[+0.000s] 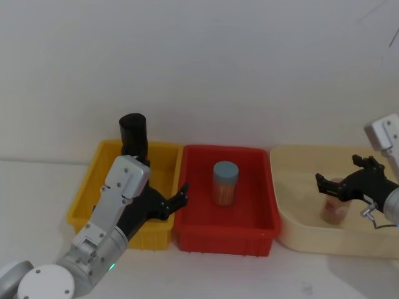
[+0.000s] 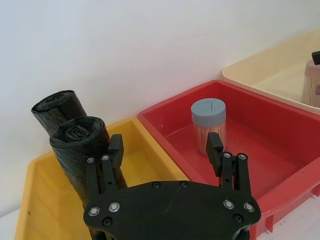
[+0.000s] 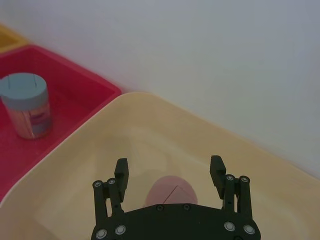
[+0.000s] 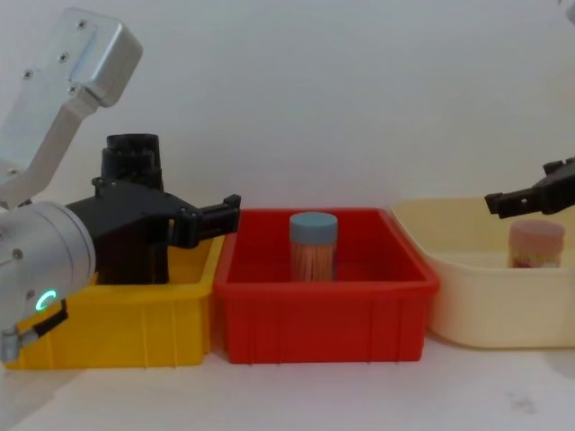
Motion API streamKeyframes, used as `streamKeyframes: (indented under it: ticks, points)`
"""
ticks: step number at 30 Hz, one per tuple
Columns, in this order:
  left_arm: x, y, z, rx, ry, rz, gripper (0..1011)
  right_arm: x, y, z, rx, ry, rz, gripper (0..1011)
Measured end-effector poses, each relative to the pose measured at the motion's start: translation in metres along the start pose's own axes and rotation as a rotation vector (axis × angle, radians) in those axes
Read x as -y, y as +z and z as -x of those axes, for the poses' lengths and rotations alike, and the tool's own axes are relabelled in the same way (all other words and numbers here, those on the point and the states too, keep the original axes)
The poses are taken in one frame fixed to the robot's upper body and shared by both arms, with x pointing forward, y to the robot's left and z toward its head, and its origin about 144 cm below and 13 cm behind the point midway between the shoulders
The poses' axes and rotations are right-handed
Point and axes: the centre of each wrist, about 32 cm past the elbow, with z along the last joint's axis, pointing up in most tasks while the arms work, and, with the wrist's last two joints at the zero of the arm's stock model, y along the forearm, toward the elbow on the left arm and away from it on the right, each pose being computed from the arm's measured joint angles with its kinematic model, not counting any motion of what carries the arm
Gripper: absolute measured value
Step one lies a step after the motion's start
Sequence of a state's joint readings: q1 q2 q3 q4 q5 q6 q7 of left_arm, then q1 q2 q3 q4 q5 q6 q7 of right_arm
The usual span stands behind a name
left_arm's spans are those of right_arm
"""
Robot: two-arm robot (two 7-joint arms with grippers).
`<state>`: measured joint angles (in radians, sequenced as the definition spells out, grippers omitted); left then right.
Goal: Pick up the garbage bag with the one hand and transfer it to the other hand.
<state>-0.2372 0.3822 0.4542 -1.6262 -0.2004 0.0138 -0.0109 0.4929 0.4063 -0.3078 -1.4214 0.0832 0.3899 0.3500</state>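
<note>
The garbage bag (image 2: 80,145) is a black roll standing upright at the back of the yellow bin (image 1: 163,151). A second, similar black roll (image 2: 57,107) stands right behind it. In the head view one roll top (image 1: 133,132) shows above my left arm. My left gripper (image 2: 165,145), on the arm with the green light, hovers open and empty over the yellow bin's right side (image 1: 171,202), just beside the nearer roll and not touching it. Over the cream tub (image 1: 299,240), my right gripper (image 1: 341,173) hangs open with nothing between its fingers.
A red bin (image 1: 224,240) in the middle holds a toothpick jar with a grey-blue lid (image 1: 225,182). A pink-lidded jar (image 3: 170,192) stands in the cream tub under the right gripper. A white wall runs close behind the bins.
</note>
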Motion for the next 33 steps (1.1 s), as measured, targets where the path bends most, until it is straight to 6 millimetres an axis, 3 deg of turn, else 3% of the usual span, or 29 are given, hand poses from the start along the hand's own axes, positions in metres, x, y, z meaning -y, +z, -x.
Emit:
streamKeyframes:
  ticks: [19,33]
  points:
    - [-0.004,0.004,-0.005,-0.034,-0.069,-0.017,1002,0.031,-0.023,0.008,-0.141,0.005,-0.088,1000]
    - [-0.045,0.017,-0.011,-0.111,-0.124,-0.082,1002,0.040,-0.029,0.009,-0.173,0.002,-0.110,1000]
